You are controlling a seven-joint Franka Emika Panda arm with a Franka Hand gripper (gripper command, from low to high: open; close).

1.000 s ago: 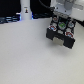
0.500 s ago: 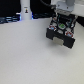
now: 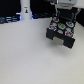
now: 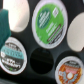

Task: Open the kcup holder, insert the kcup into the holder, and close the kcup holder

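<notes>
Looking first at the exterior view, the white Panda arm's gripper [image 3: 63,16] hangs straight down over the large black boxy kcup holder [image 3: 61,34], which sits near the far edge of the pale table [image 3: 25,57], toward the exterior view's right. The holder's top shows rows of round pod slots, and the arm stands directly above them, which suits a vertical drop of a pod into a slot. In this small, soft picture the fingertips merge with the dark box, so whether the jaws are apart or together cannot be told here. A spot of green shows among the pods just under the gripper, but it is too small to tell whether it is held or already seated.

In the wrist view, the camera looks closely down onto the holder's black top. The small round kcup with the white-rimmed, bright green-labelled lid [image 4: 49,22] fills the middle of the picture, lying flat with its label up, apparently seated in a slot. Beside it lie a teal-topped pod [image 4: 12,52], an orange-red-topped pod [image 4: 70,70] and an empty slot with the pale table showing through; one dark empty slot [image 4: 41,62] lies between them. No fingertip is clearly visible around the green kcup, so the jaws' state cannot be told, nor whether they are touching it. A green blurred shape [image 4: 3,22] at the frame's edge cannot be identified.
</notes>
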